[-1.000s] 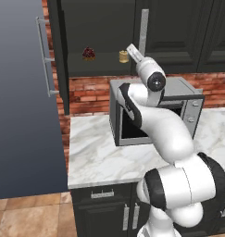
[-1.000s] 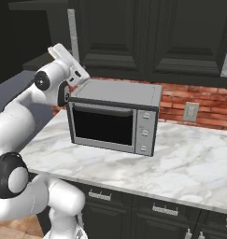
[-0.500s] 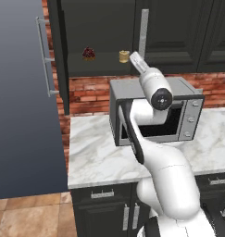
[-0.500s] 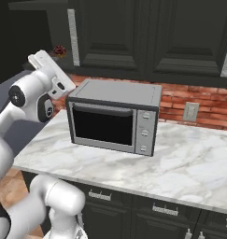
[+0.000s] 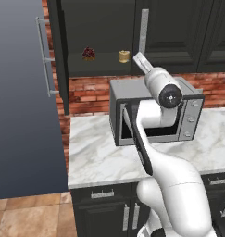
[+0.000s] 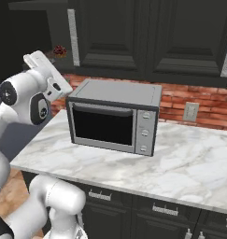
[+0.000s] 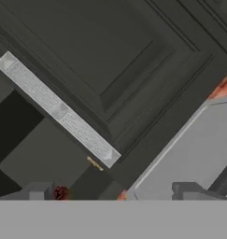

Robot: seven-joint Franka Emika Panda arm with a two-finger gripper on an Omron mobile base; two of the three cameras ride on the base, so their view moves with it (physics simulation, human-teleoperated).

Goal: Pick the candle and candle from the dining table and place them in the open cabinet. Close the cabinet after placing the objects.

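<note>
Microwave (image 5: 153,111) is the anchor, a grey metal box on white, grey-veined marble counter (image 5: 100,155).

Left base view: the arm's white links hide the microwave's middle and most of its shut door. Gripper (image 5: 139,59) sits above the microwave's top, just beside the long silver bar handle (image 5: 143,31) of the black panelled cabinet (image 5: 178,32); fingertips are hidden against the handle, so jaw spacing is unreadable here. Up-left of the microwave, on the dark inner shelf (image 5: 102,67) of the open bay: squat golden-tan candle (image 5: 124,56), a short cylinder, with a dark-red cupcake-like lump (image 5: 89,53) further left. Two candles in the cabinet, the golden-tan one and the dark-red one. Blue-grey slab fills the far left, cut off by the frame.

Right base view: microwave door reads shut, glossy black window, silver knobs. Gripper (image 6: 36,59) is up-left of the microwave; fingers not resolvable. Dark-red lump sits just above it, partly hidden.

Hand view: two light grey tips stand wide apart, holding nothing, touching nothing. Between them a panelled door face and the textured silver handle run diagonally; a grey microwave top corner sits at lower right. A tiny tan sliver below the handle's end is too small to identify.
</note>
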